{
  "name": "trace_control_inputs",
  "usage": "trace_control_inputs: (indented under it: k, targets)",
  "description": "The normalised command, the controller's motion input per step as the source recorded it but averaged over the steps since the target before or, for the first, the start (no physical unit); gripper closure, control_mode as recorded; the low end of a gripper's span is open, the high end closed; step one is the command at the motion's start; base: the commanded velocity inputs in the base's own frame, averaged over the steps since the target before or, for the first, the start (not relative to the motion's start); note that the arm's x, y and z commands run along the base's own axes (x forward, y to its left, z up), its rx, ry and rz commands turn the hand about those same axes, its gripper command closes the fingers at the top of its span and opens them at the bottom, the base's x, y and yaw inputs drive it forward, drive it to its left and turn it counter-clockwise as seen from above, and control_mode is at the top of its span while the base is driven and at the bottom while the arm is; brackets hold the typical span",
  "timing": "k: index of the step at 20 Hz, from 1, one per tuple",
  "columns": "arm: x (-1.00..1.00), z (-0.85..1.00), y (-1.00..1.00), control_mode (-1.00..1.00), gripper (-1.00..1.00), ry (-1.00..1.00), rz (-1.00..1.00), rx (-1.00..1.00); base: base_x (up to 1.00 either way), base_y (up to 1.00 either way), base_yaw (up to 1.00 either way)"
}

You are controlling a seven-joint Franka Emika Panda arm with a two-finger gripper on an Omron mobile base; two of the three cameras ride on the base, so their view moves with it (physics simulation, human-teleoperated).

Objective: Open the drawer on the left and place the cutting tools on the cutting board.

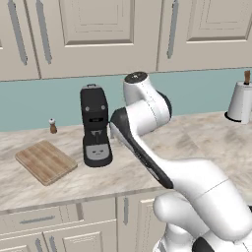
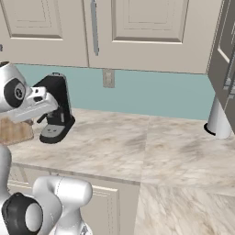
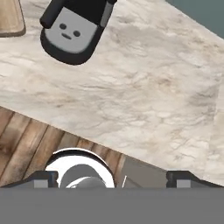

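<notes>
So the coffee machine (image 1: pixel 95 127) is the anchor here, black and sitting on the marble counter (image 1: pixel 197 138) in front of the teal backsplash. The cutting board (image 1: pixel 46 161) lies flat on the counter just left of the machine, nothing on it, and a little pepper shaker (image 1: pixel 52 126) stands behind it toward the wall. The drawer (image 1: pixel 37 220) is below the counter edge under the board, front panel flush, so shut. Can't spot the knife or peeler anywhere. In the hand view the gripper (image 3: pixel 113 178) has its two tips spread wide apart with nothing between them, looking down at counter right of the machine's base. A white paper towel holder (image 1: pixel 241 101) sits far right of the machine.
</notes>
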Motion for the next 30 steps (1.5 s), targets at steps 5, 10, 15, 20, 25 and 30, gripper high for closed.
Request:
trace_control_inputs:
  k: [5,10,15,20,25,30]
  targets:
    - [-0.43,-0.48,1.0,-1.0,-1.0,0.0,0.24,-0.36,0.0,0.0,0.0]
    - [-0.46,-0.54,1.0,-1.0,-1.0,0.0,0.23,-0.36,0.0,0.0,0.0]
    - [-0.49,-0.47,1.0,-1.0,-1.0,-0.02,0.2,-0.35,0.0,0.0,0.0]
    - [-0.43,-0.4,0.93,-1.0,-1.0,-0.12,0.16,-0.3,0.0,0.0,0.0]
    - [-0.2,-0.36,0.68,-1.0,-1.0,-0.2,0.11,-0.23,0.0,0.0,0.0]
    - [-0.03,-0.44,0.32,-1.0,-1.0,-0.23,0.07,-0.13,0.0,0.0,0.0]
